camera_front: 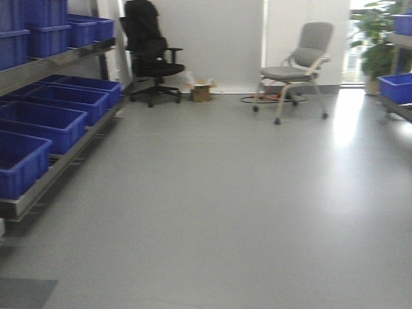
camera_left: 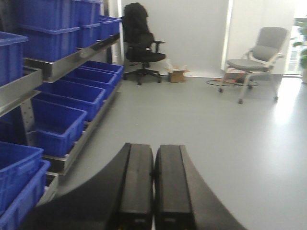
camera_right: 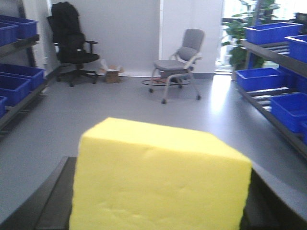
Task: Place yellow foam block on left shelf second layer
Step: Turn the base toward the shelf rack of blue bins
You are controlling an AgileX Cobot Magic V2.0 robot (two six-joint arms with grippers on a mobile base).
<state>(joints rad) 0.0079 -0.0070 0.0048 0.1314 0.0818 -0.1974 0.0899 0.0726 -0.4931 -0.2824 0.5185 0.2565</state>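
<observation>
Pickup looks done: the right claw (camera_right: 160, 211) is clamped on the yellow foam block (camera_right: 158, 172), with dark fingers (camera_right: 50, 203) on either side of it. The left claw (camera_left: 154, 187) is fully closed and holds nothing. The left shelf (camera_front: 61, 61) with its blue bins (camera_front: 61, 122) sits off to the side, well apart from the block. Left to do: approach, reach the second layer, release.

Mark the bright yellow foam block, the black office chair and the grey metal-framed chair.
bright yellow foam block (camera_right: 158, 187): right wrist view, on its front face.
black office chair (camera_front: 145, 35): front-facing view, on its backrest.
grey metal-framed chair (camera_front: 317, 35): front-facing view, on its backrest.
</observation>
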